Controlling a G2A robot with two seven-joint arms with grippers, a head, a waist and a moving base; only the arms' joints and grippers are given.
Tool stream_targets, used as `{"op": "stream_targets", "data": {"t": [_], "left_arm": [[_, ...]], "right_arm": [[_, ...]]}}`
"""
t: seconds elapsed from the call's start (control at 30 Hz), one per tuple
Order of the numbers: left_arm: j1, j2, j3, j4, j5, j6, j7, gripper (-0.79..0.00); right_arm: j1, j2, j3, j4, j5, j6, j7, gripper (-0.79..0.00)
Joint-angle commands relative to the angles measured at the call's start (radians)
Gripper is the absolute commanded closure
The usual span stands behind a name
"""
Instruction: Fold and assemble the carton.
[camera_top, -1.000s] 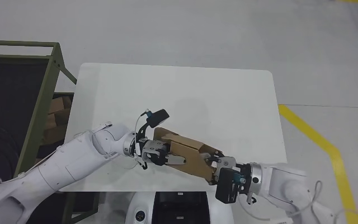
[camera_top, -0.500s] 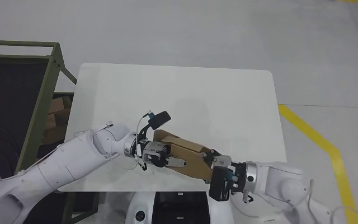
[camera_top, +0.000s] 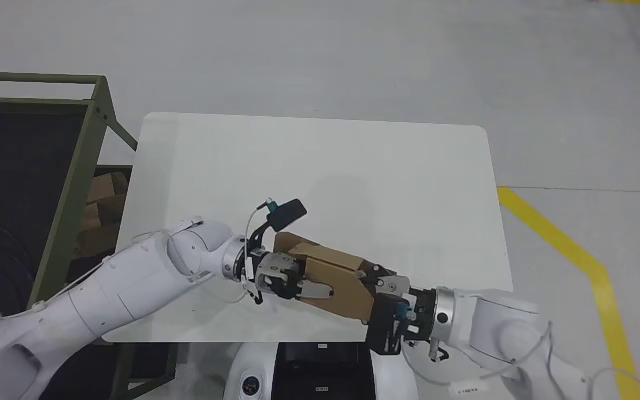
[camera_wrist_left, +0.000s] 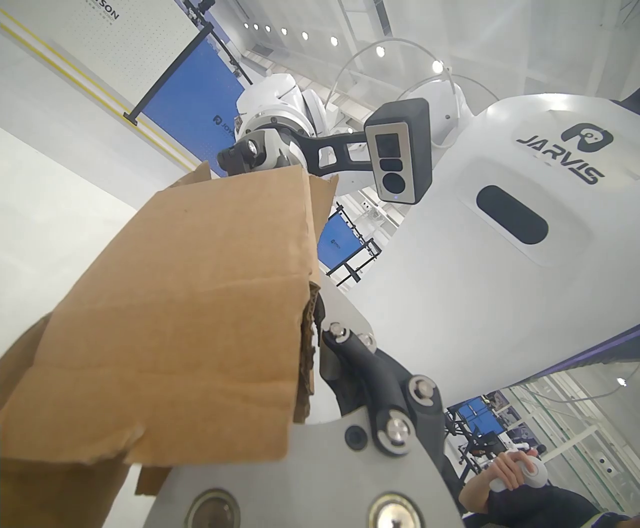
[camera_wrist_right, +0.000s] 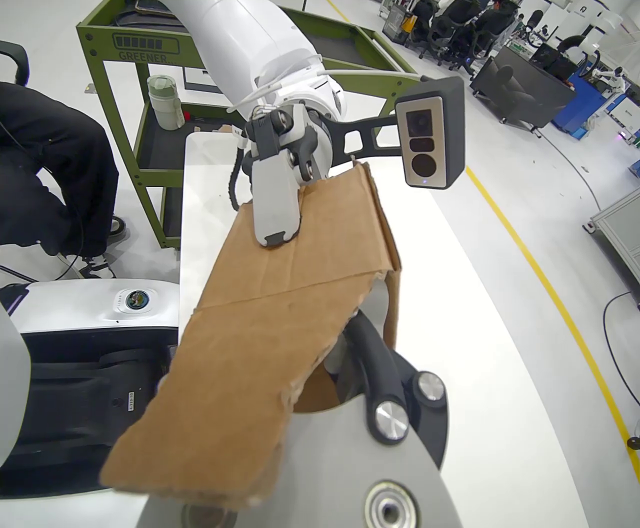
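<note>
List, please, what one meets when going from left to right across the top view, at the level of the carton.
green cart → left tool → carton → right tool → yellow floor line

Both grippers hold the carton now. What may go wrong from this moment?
1. The carton edge near the right gripper looks ragged already, so more pulling may tear it.
2. The left gripper grips only one end, with a finger flat on top. The card might slip out, or crease in the wrong place, if the arms twist unevenly.
</note>
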Motion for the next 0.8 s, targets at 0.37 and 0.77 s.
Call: {"op": "stream_targets", "data": {"t": [0.37,0.77], "left_arm": [[0.039,0.000,-0.071,0.004,-0.011,0.000,0.000,0.000],[0.109,0.006,-0.184,-0.007,-0.001,0.000,0.000,0.000]], "right_arm": [[-0.114,0.014,0.121,-0.022,0.007,0.033,-0.094,-0.271],[-0.349,0.033,0.358,0.023,0.114,0.005,-0.302,-0.616]]}}
